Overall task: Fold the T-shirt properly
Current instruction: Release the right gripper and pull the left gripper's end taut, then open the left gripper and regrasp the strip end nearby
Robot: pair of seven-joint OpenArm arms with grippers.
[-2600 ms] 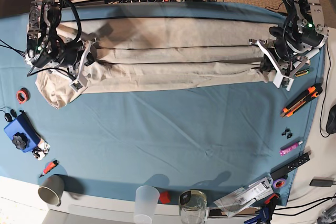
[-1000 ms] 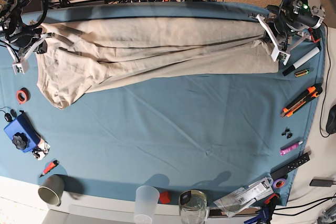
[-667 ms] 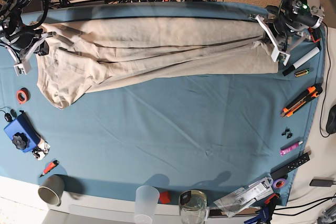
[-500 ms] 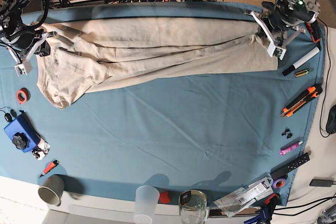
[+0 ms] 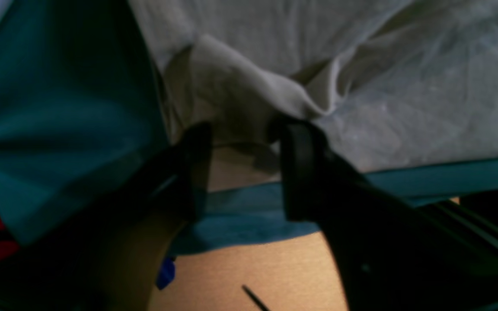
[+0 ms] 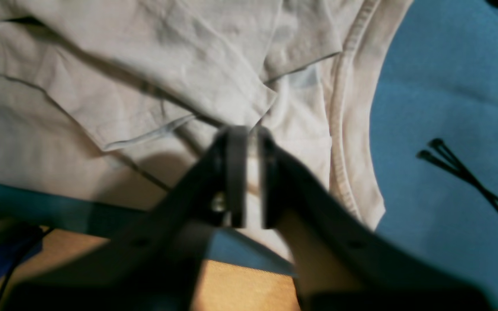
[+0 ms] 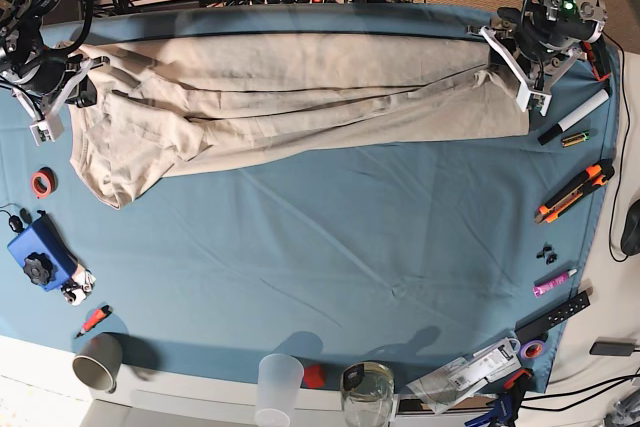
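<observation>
While the shirt lies stretched in long folds across the far edge of the tablecloth, the left gripper stands with its fingers well apart at the hem, cloth bunched just above the tips. The right gripper has its fingers nearly together with a thin gap, pale fabric showing between them beside the ribbed collar. The shirt is beige and wrinkled.

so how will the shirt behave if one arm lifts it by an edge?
The shirt will likely droop and bunch: it already lies in soft creases. Probably light, thin cloth. It may drag the cloth rather than slide freely.
</observation>
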